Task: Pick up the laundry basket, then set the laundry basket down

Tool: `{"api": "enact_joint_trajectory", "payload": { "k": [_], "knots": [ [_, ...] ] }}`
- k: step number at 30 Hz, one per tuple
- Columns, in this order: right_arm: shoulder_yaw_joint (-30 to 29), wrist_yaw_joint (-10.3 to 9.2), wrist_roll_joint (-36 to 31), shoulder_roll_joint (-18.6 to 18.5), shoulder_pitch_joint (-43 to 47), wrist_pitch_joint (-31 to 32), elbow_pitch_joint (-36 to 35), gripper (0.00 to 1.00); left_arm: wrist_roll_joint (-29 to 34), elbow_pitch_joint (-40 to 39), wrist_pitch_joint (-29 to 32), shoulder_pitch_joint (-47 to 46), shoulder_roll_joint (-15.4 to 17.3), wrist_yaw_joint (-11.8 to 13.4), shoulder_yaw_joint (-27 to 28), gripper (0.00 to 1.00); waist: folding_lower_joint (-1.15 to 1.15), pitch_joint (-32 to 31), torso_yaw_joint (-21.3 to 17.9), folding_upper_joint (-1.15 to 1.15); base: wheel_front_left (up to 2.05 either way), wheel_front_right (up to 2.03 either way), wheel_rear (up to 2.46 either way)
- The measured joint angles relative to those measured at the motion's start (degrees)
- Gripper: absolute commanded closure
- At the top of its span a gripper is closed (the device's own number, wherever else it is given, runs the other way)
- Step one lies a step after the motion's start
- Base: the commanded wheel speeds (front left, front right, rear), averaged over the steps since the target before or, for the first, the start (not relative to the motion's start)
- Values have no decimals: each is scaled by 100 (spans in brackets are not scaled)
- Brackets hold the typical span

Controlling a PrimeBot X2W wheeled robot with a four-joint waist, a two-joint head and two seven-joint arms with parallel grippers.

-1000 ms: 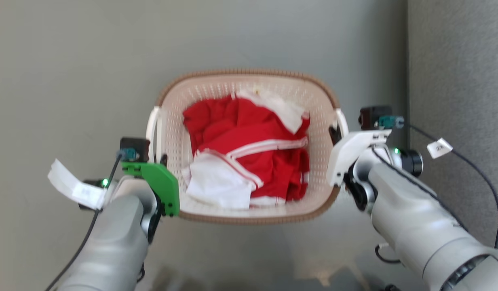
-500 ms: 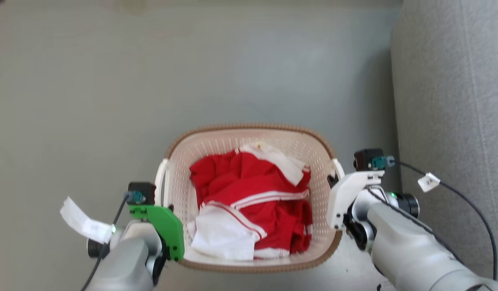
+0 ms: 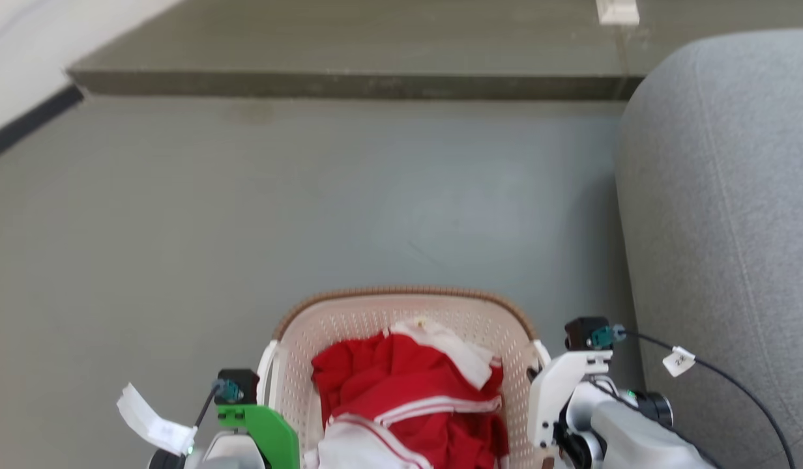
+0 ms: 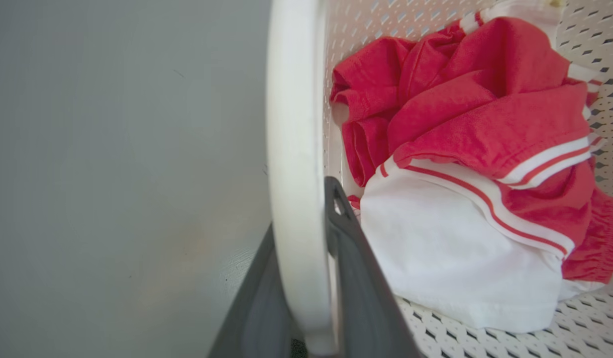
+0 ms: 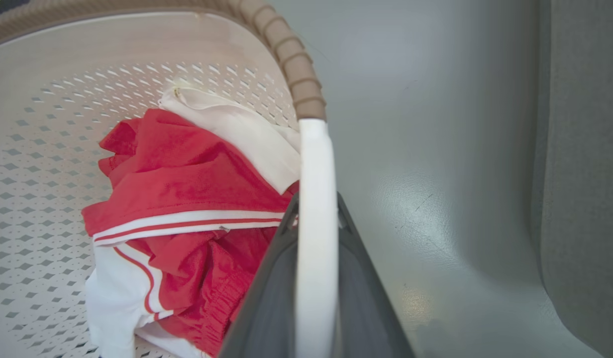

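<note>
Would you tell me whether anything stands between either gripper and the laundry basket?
Nothing visible does: the left gripper is shut on the left handle of the laundry basket, the right gripper on its right handle, each white loop between the dark fingers.

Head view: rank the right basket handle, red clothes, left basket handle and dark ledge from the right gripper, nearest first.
From the right gripper:
1. right handle of the laundry basket, clamped between its fingers.
2. red clothes, mid-basket.
3. left handle, on the basket's opposite side.
4. dark ledge, far across, at the view's top.
</note>
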Motion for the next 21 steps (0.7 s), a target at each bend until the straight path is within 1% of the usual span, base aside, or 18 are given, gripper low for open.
{"api": "enact_joint_trajectory", "payload": {
  "k": [5, 6, 9, 10, 21],
  "knots": [
    [112, -14, 83, -11, 154, 76, -65, 100, -122, -15, 80, 129, 16, 67, -113, 100, 0, -342, 8, 0, 0, 0, 0],
    [126, -54, 85, -13, 159, 77, -80, 100, -146, -29, 81, 130, 18, 93, -131, 100, 0, -395, 9, 0, 0, 0, 0],
    [164, -73, 115, -30, 159, 91, -113, 100, -148, -77, 81, 130, 34, 112, -151, 100, 0, -513, 10, 0, 0, 0, 0],
    [177, -101, 133, -31, 159, 91, -121, 100, -149, -96, 81, 130, 36, 131, -163, 100, 0, -540, 11, 0, 0, 0, 0],
    [334, -159, 242, -52, 158, 92, -156, 100, -247, -180, 123, 135, 76, 245, -324, 100, 0, -601, 13, 0, 0, 0, 0]
  ]
}}
